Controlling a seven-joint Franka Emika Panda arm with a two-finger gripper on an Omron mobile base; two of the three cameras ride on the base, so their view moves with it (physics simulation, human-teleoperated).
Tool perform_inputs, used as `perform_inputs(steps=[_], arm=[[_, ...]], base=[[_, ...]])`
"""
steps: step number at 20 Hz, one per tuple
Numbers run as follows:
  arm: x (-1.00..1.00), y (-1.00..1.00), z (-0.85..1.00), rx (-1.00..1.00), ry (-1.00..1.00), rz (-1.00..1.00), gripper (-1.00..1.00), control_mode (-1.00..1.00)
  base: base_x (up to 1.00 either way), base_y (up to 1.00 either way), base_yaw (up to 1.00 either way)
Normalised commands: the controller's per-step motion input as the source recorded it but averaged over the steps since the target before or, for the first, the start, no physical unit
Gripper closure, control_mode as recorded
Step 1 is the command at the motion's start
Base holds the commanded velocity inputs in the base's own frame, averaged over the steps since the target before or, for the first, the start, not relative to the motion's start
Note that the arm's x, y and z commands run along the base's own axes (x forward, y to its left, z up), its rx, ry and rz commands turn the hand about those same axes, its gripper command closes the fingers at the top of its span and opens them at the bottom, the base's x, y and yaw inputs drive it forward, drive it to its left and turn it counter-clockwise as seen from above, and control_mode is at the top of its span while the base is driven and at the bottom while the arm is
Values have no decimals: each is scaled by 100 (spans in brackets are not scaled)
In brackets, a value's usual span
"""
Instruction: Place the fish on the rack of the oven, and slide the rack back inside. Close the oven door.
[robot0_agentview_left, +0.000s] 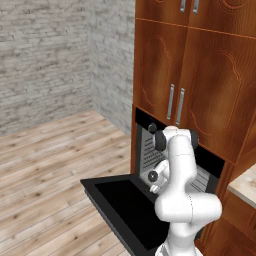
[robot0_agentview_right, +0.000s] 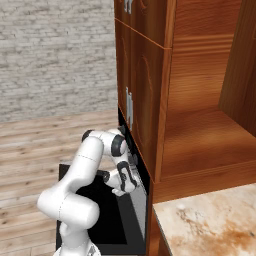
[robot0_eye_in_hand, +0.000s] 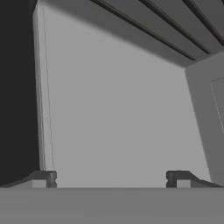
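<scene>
The black oven (robot0_agentview_left: 146, 123) sits in reddish-brown cabinetry, and its door (robot0_agentview_left: 120, 205) hangs fully open, lying flat toward the floor. My arm reaches over the door (robot0_agentview_right: 95, 215), with the hand at the cavity's mouth. Looking into the grey interior, my gripper (robot0_eye_in_hand: 111, 179) is open, its two fingertips (robot0_eye_in_hand: 43, 178) wide apart with nothing between them. Silver-grey bars of the rack (robot0_agentview_left: 202, 177) show inside the cavity, behind my arm. Dark parallel bars (robot0_eye_in_hand: 175, 30) cross the top of the hand view; I cannot tell whether they are rack or wall guides. The fish is out of view.
Tall wooden cabinet doors with silver handles (robot0_agentview_left: 175, 102) stand above the oven. A speckled stone countertop (robot0_agentview_right: 210, 220) lies to the right, under an open wooden shelf. Wood floor and grey brick walls stretch to the left.
</scene>
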Motion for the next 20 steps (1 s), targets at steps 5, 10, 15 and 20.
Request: perform_inputs(steps=[5,10,15,20], arm=[[-24,2,31,0,0,0,-100,-100],[-49,42,84,0,0,0,-100,-100],[-41,60,100,8,-6,0,-100,-100],[-43,92,96,5,-10,0,-100,-100]], base=[[0,0,0],[0,0,0],[0,0,0],[0,0,0]])
